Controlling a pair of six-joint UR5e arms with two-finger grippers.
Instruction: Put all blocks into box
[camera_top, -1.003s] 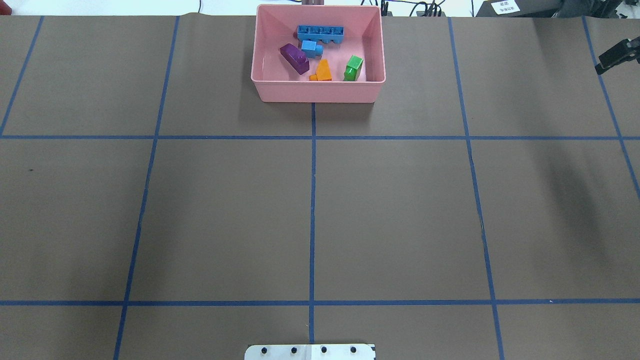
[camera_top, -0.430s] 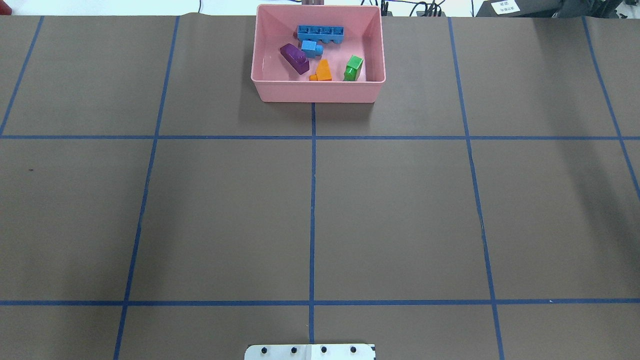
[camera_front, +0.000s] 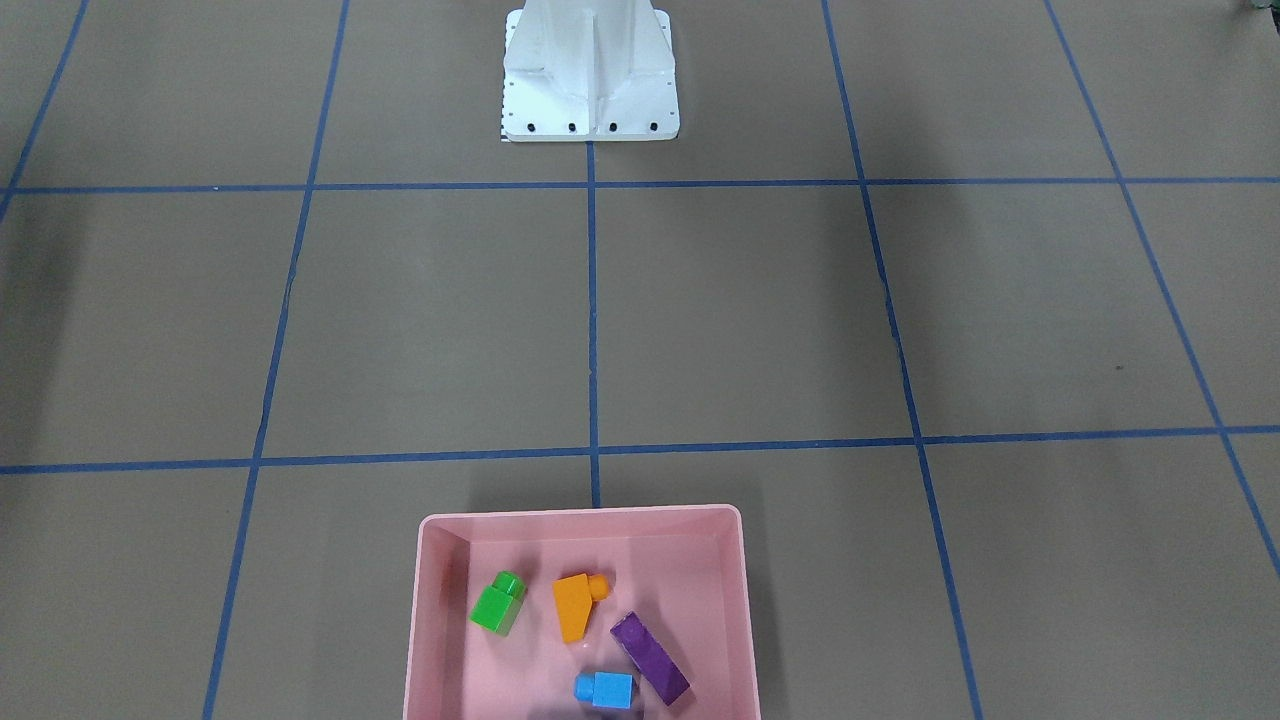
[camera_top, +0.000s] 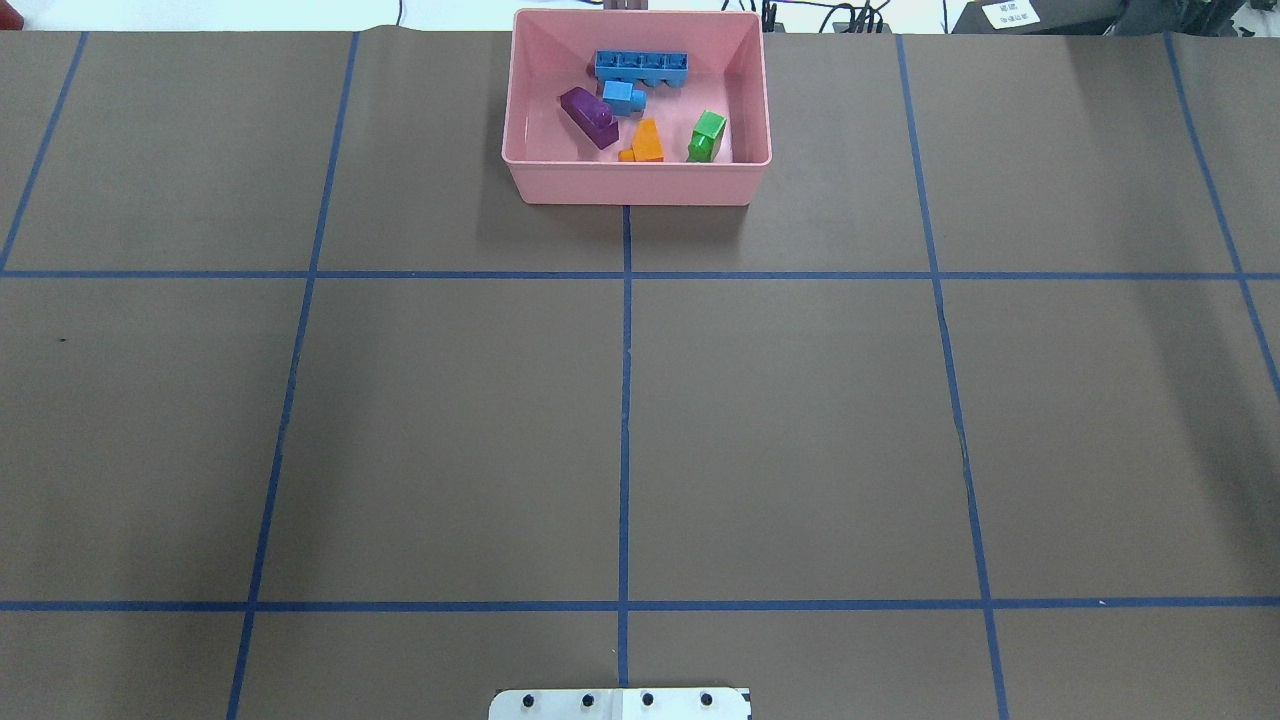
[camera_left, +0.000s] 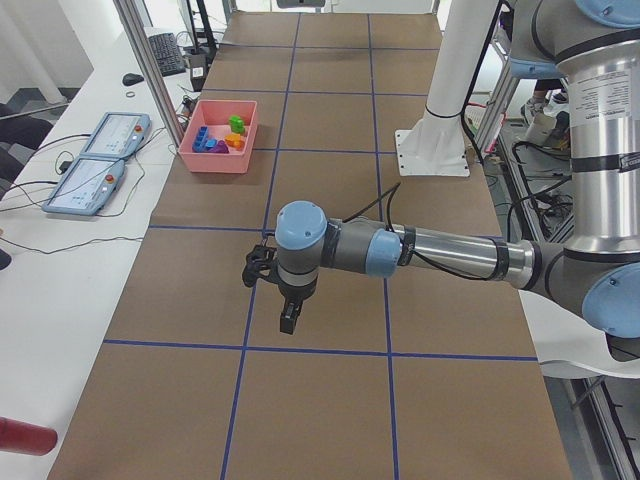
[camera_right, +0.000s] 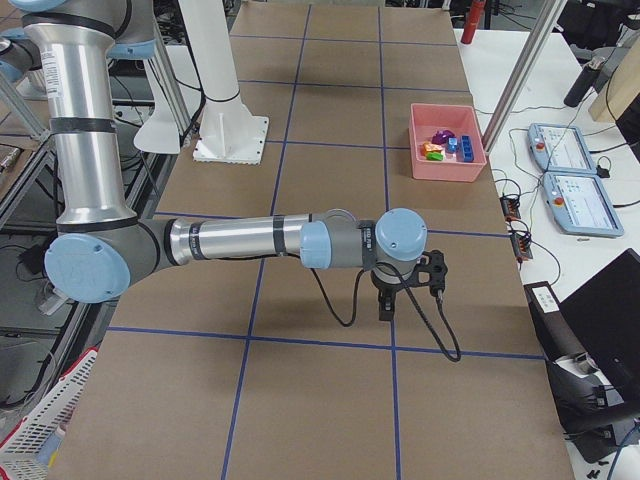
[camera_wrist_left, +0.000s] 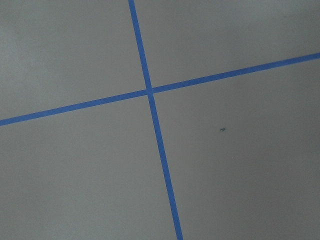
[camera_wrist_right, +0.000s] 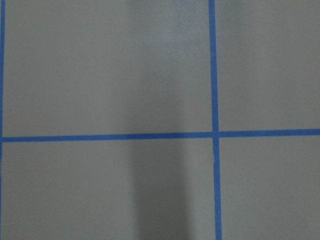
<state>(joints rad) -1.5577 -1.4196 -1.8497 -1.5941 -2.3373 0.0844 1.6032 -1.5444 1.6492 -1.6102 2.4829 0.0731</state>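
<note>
The pink box stands at the far middle of the table. Inside it lie the long light-blue bar, the small light-blue cube, the purple brick, the orange brick and the green brick. The front-facing view shows the box with the green, orange, purple and small blue bricks. My left gripper and right gripper hang over bare table at the table's ends, far from the box. I cannot tell whether they are open or shut.
The white metal base stands at the near middle edge, but at the far middle edge in the front-facing view. Blue tape lines grid the brown table. Two teach pendants lie on a side bench beyond the box.
The right gripper, seen at the overhead view's right edge one second ago, has moved out of that view. The box and bricks have not moved.
</note>
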